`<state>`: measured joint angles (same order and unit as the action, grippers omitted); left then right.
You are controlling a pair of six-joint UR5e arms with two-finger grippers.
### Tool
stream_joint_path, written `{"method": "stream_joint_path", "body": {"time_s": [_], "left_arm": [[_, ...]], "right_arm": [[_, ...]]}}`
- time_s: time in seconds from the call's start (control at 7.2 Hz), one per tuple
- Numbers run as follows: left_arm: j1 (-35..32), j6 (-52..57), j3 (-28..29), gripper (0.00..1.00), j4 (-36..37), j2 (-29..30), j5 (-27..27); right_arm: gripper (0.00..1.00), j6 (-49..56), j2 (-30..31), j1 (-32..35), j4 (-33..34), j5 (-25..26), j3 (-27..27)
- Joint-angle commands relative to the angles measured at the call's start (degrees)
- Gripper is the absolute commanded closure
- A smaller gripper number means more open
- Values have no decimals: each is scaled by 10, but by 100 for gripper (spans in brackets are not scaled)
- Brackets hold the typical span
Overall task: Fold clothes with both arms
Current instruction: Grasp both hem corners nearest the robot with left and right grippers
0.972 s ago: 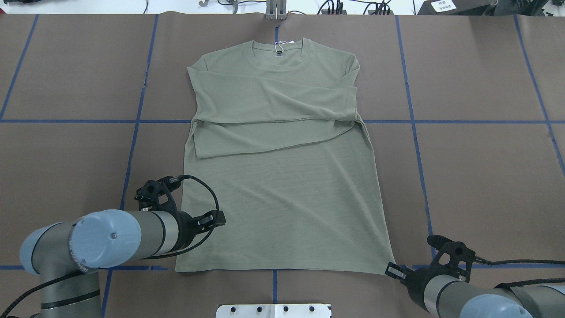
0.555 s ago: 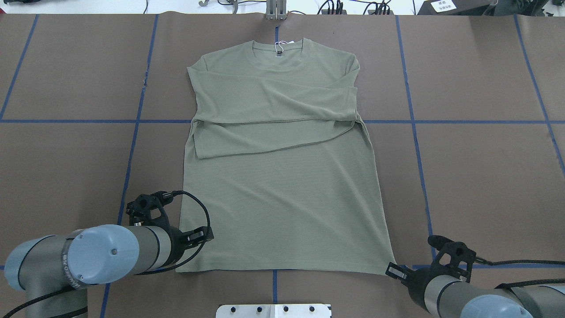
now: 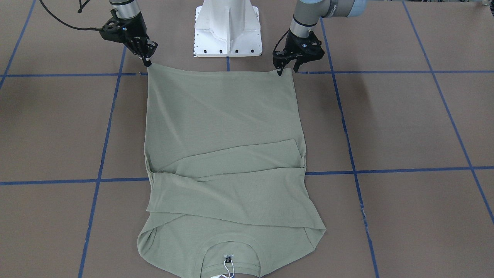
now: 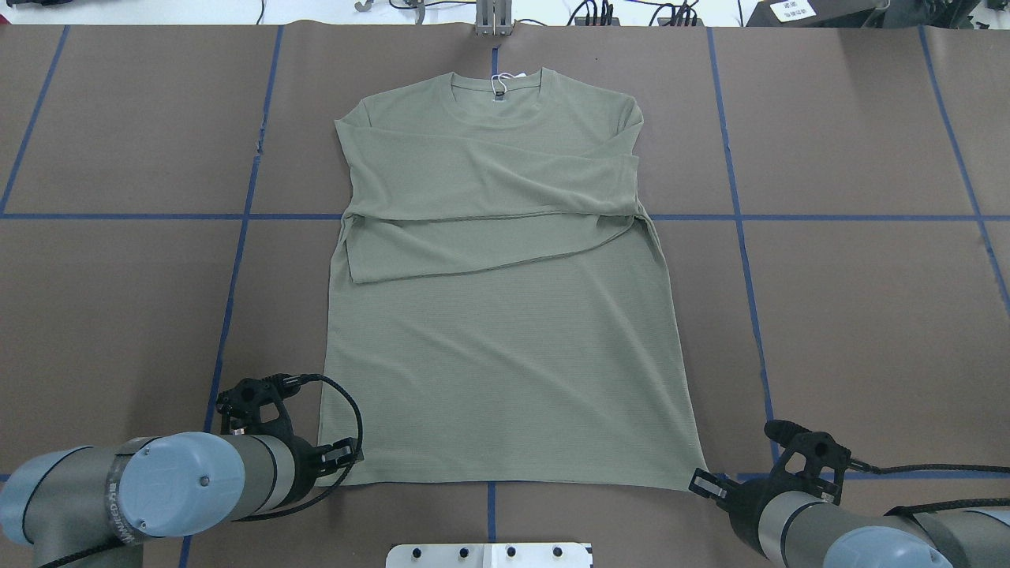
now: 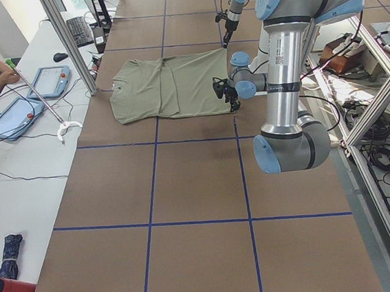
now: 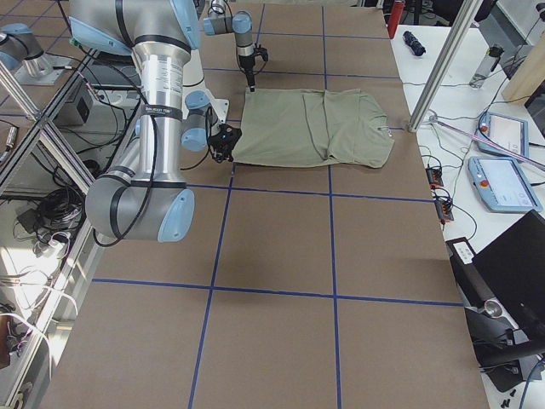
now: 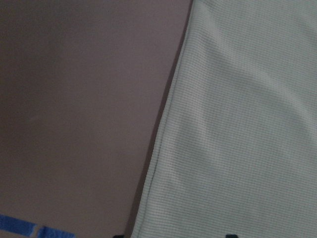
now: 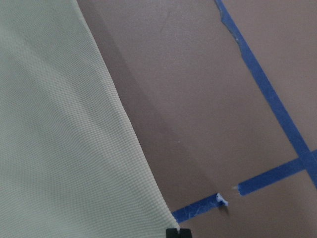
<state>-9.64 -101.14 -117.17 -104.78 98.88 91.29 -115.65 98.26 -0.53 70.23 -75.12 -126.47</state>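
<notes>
The sage-green shirt lies flat on the brown table, its hem toward the white pedestal base and its neck away from it, with the sleeves folded across the chest. Beside the base, the right gripper pinches one hem corner. On the base's other side, the left gripper stands spread over the other corner.
</notes>
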Motion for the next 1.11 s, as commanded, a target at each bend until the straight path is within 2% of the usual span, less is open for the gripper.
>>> {"method": "stream_joint_path", "body": {"time_s": [0.0,0.14,0.28,0.42,0.69,0.83,0.97], "left_arm": [[6,-3,1,34,0,-4,5],[6,-3,-1,52,0,-5,19],[6,-4,-1,91,0,-6,20],[7,-32,0,100,1,-7,19],[8,-38,-9,100,1,-10,20],[8,-40,-44,100,1,-34,20],[26,-55,-107,100,2,-84,26]], "right_arm": [[100,0,-1,0,0,0,0],[100,1,-1,0,0,0,0],[100,1,-1,0,0,0,0],[100,1,-1,0,0,0,0],[100,1,-2,0,0,0,-1],[100,1,-2,0,0,0,-4],[100,0,2,-3,0,-4,-15]]}}
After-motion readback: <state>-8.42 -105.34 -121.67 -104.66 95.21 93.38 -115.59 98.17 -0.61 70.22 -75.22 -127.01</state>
